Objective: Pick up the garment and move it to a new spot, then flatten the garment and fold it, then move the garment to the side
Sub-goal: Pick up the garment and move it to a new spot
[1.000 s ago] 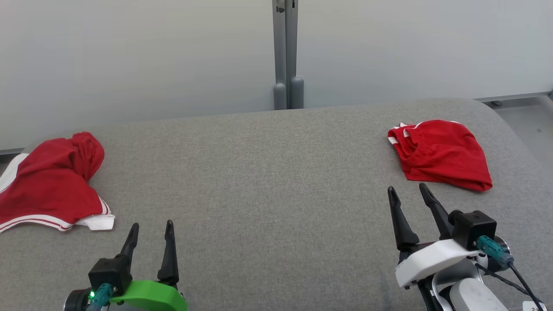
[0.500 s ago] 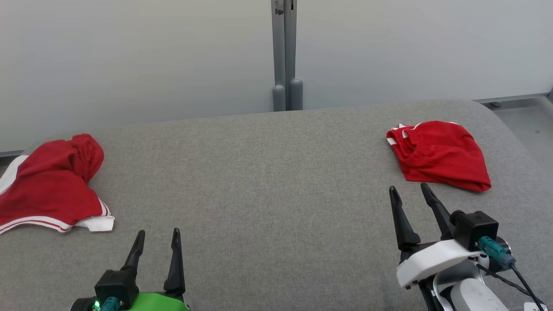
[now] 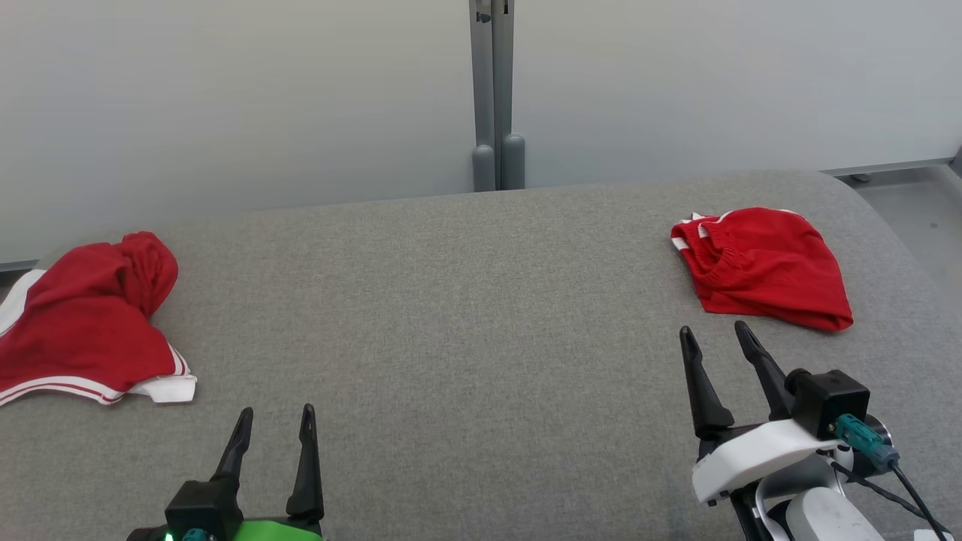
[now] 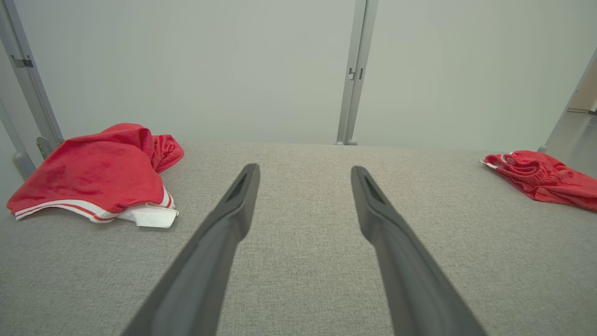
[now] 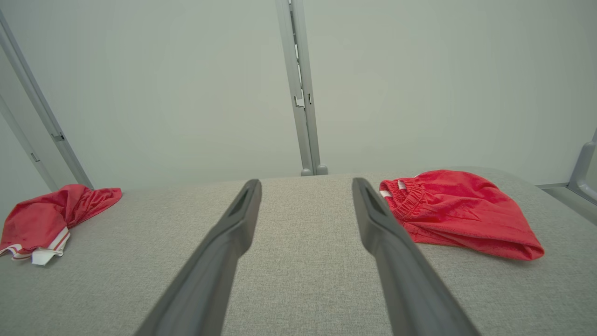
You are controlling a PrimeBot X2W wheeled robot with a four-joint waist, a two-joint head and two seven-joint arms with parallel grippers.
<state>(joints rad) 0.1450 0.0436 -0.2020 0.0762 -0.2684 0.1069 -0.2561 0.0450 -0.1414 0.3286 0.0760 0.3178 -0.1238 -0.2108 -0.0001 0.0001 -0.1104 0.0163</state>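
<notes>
**Left claw (image 3: 276, 410) and right claw (image 3: 712, 327) released and empty; left claw drawn back to the near edge.**

Over the last second the left claw has retreated toward the near edge of the grey fabric-covered surface (image 3: 451, 315), while the right claw has held its place. Both stand with fingers spread, grasping nothing. The crumpled red garment with white trim (image 3: 83, 323) lies at the left edge, well apart from the left claw. The compact red garment with an elastic waistband (image 3: 766, 270) lies at the right, near the right claw but not touching it. We judge the right piece already folded and set aside, and the left piece next for pickup. The retreat suggests a reset, with no approach yet begun.
</notes>
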